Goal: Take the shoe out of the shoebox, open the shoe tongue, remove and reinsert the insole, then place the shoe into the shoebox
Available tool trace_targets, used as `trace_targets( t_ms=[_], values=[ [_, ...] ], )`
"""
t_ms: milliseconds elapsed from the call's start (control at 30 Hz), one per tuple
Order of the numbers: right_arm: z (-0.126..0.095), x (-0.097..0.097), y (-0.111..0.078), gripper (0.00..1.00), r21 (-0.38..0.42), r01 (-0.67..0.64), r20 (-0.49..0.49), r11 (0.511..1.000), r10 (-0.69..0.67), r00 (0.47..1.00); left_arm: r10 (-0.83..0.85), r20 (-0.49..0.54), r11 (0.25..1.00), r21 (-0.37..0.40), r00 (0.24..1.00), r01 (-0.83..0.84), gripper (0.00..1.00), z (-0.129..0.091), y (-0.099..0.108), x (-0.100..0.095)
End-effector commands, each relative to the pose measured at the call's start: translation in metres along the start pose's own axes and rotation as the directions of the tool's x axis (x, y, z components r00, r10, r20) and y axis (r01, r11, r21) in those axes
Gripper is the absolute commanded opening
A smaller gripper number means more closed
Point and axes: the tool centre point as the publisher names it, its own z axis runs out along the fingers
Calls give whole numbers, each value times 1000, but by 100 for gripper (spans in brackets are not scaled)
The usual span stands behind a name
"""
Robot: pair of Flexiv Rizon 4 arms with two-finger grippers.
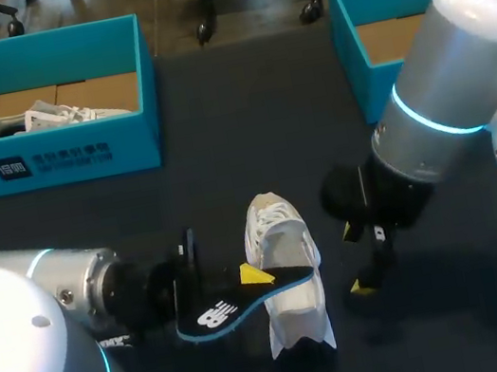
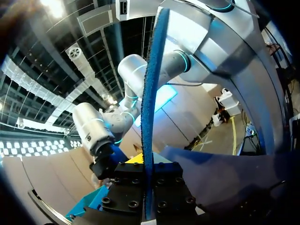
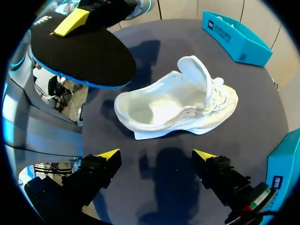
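Observation:
A white shoe [image 1: 282,238] stands upright on the dark table, tongue pulled up, its inside bare [image 3: 154,105]. A black insole with a blue edge [image 1: 222,308] hovers over the shoe's opening, and my left gripper [image 1: 253,279] is shut on it. In the left wrist view the insole [image 2: 150,93] shows edge-on, clamped between the fingers [image 2: 131,187]. In the right wrist view the insole [image 3: 79,51] hangs beyond the shoe's heel, a yellow fingertip [image 3: 70,22] on top of it. My right gripper [image 1: 360,259] [image 3: 154,157] stands open just right of the shoe, holding nothing.
A teal shoebox [image 1: 70,155] at the back left holds another white shoe [image 1: 44,116]. A second teal shoebox [image 1: 353,42] stands at the back right, and its wall [image 3: 236,35] shows in the right wrist view.

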Motion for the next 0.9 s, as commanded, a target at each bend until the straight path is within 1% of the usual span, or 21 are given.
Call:
trace_targets(
  t_ms=[33,133,200,267,300,400,467,600,900],
  values=[
    [10,-4,5,100,7,-1,-4,1000,1,1000,1,1,1000,-2,1000,-1,0,1,-1,0],
    [10,-4,5,100,7,-1,-4,1000,1,1000,1,1,1000,-2,1000,-1,0,1,-1,0],
    [12,-1,11,100,16,12,14,1000,-12,1000,30,1,999,-10,1000,-30,0,7,-6,6],
    [19,7,16,100,5,26,22,1000,-26,999,32,4,999,8,999,-33,0,8,-11,12],
    [23,10,16,100,-8,30,22,1000,-30,999,39,9,999,5,999,-39,0,7,-12,13],
    [34,18,16,100,-12,34,23,999,-34,999,39,13,999,-4,999,-39,0,4,-12,17],
    [38,22,17,100,-17,38,21,999,-38,999,35,16,999,-7,999,-34,0,2,-10,20],
    [42,28,21,100,6,51,37,999,-51,998,20,23,1000,-11,1000,-19,0,-4,-5,24],
    [54,28,18,100,15,75,50,997,-76,996,-11,37,1000,-13,999,12,0,-15,9,31]
  ],
)
